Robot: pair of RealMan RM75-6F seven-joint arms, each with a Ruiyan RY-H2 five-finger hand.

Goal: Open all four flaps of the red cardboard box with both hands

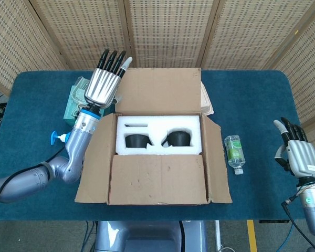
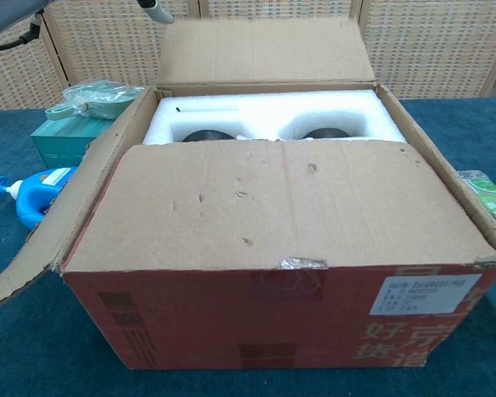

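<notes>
The left hand (image 1: 106, 80) hovers with fingers straight and apart, empty, beside the raised far flap (image 1: 158, 91) of the red cardboard box (image 2: 281, 318) at the table's centre; the right hand (image 1: 296, 150) waits spread and empty, well apart, past a small bottle (image 1: 233, 153)
</notes>
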